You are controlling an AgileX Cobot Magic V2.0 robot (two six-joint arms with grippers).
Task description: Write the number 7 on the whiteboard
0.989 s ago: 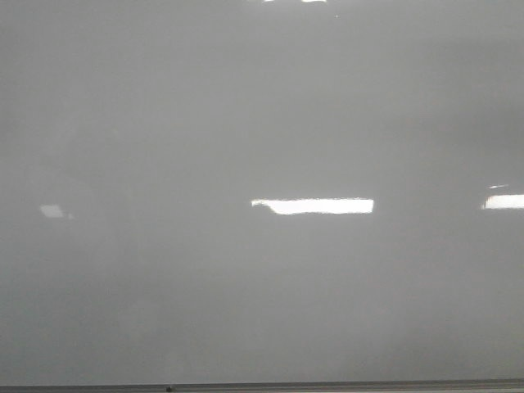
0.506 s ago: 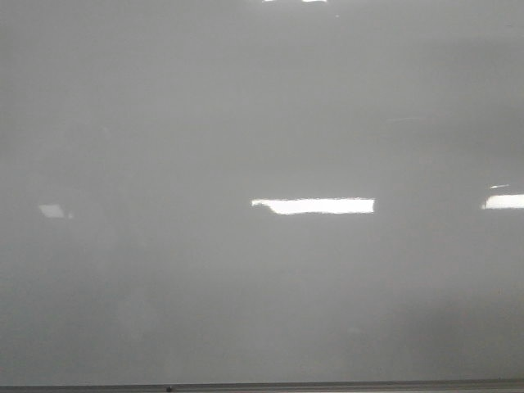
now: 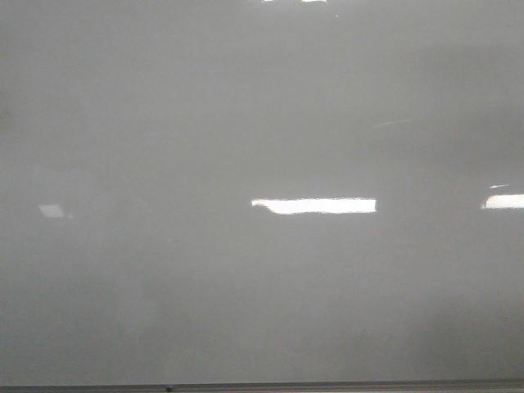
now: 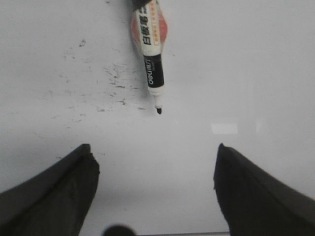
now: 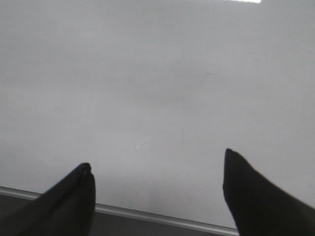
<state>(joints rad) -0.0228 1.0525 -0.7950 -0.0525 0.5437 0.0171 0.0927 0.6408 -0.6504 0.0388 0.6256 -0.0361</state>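
Observation:
The whiteboard (image 3: 262, 286) is a glossy pale grey board that fills the front view, with bright glare patches; no grippers show there. No drawn 7 is visible on it in any view. In the left wrist view a black-and-white marker (image 4: 150, 54) lies uncapped on the whiteboard (image 4: 236, 73), its tip pointing toward my left gripper (image 4: 155, 157), which is open and empty a short way from the tip. My right gripper (image 5: 157, 169) is open and empty over the whiteboard (image 5: 157, 73) near its edge.
Faint black specks and smudges (image 4: 110, 81) lie on the board beside the marker. The board's thin grey bottom edge (image 3: 262, 386) runs along the near side; its metal frame (image 5: 147, 216) shows between the right fingers.

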